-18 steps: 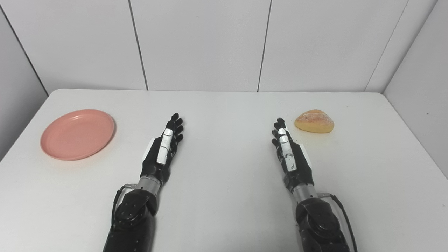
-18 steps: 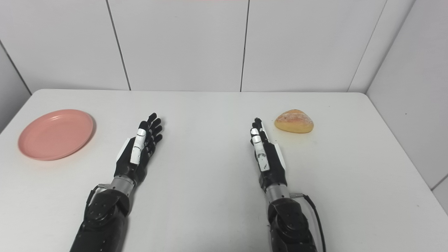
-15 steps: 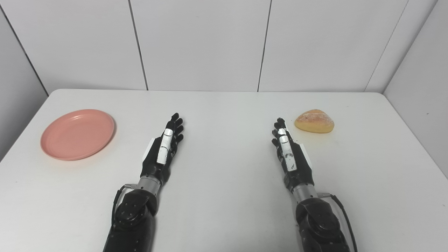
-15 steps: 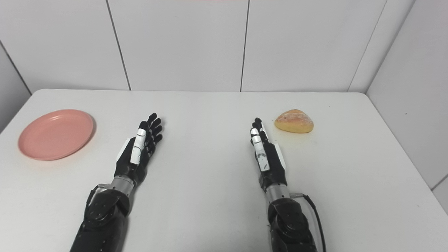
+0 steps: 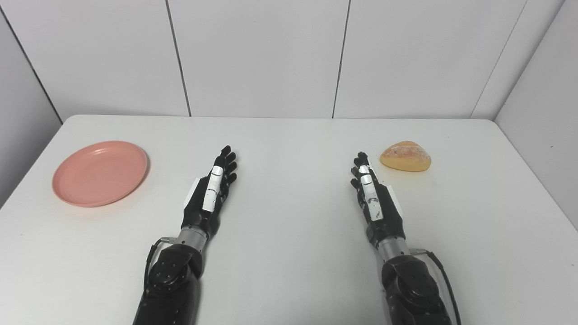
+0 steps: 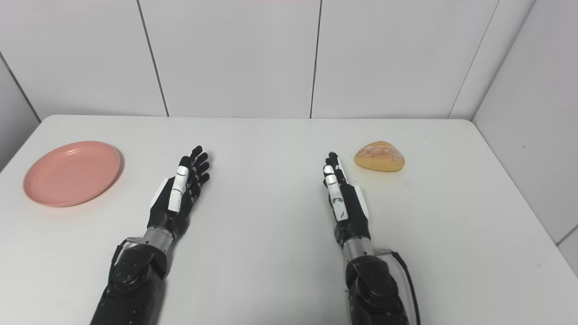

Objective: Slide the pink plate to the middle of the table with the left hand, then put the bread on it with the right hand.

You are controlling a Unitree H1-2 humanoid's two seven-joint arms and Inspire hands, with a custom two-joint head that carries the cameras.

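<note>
A round pink plate (image 5: 100,173) lies at the left side of the white table (image 5: 289,135); it also shows in the right eye view (image 6: 72,173). A golden bread roll (image 5: 405,156) lies at the right side. My left hand (image 5: 210,192) rests flat on the table, open and empty, well to the right of the plate. My right hand (image 5: 374,198) rests flat, open and empty, just left of and nearer than the bread, not touching it.
White panelled walls stand behind the table and along its left and right sides. Bare table top lies between my two hands.
</note>
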